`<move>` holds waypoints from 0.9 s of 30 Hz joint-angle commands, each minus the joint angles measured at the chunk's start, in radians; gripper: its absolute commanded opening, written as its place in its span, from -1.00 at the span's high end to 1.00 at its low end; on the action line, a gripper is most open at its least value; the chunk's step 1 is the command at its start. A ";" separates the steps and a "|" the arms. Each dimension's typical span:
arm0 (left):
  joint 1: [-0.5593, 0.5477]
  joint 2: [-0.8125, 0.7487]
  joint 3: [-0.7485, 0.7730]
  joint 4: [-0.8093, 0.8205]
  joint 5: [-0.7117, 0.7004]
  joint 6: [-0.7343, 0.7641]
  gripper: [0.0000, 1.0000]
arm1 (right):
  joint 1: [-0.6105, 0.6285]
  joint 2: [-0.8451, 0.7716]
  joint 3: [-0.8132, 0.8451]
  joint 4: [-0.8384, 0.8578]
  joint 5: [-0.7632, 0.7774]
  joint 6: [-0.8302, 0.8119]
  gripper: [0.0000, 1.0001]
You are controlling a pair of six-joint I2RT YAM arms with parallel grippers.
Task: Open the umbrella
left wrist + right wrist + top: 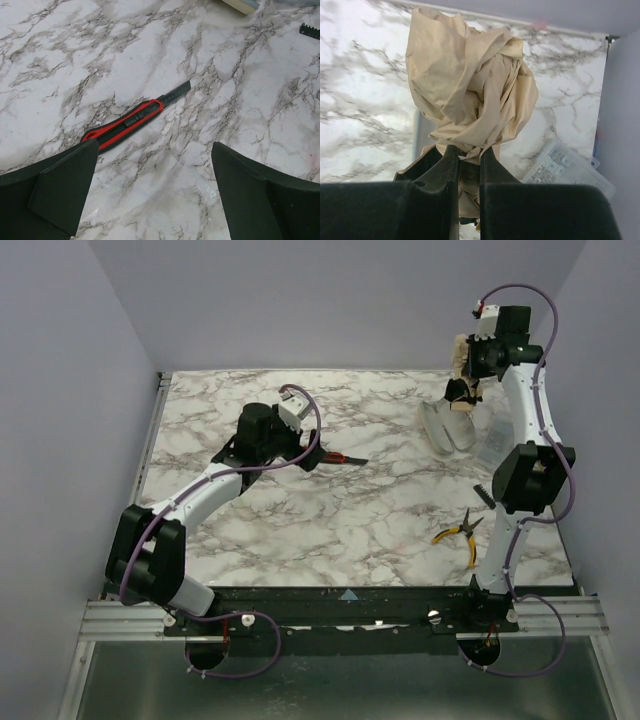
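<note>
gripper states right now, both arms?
Left gripper: open, holding nothing.
Right gripper: closed on the crumpled tan fabric folding umbrella.

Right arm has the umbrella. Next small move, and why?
Probably swing the left gripper across toward the right gripper. Its fingers hang open over the red-handled utility cutter, holding nothing. The right gripper is shut on the tan crumpled-fabric folding umbrella, which is bundled and not yet opened. A second grip looks needed to pull it open.

Cutter (335, 457) lies left of the umbrella (460, 352), pliers (458, 533) before it.
</note>
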 commanded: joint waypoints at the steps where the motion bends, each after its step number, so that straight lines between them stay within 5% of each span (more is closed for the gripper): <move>1: 0.031 -0.053 0.057 -0.051 0.027 0.029 -0.97 | -0.007 -0.108 0.056 0.098 -0.181 0.080 0.99; 4: 0.041 -0.085 0.084 -0.072 0.060 0.060 -0.96 | -0.007 -0.169 0.022 0.156 -0.334 0.174 0.99; 14: 0.041 -0.139 0.175 -0.005 0.198 -0.134 -0.94 | 0.084 -0.434 -0.366 0.683 -0.504 0.953 0.99; 27: -0.015 -0.027 0.300 0.074 0.264 -0.217 -0.77 | 0.309 -0.578 -0.574 0.785 -0.465 1.147 0.99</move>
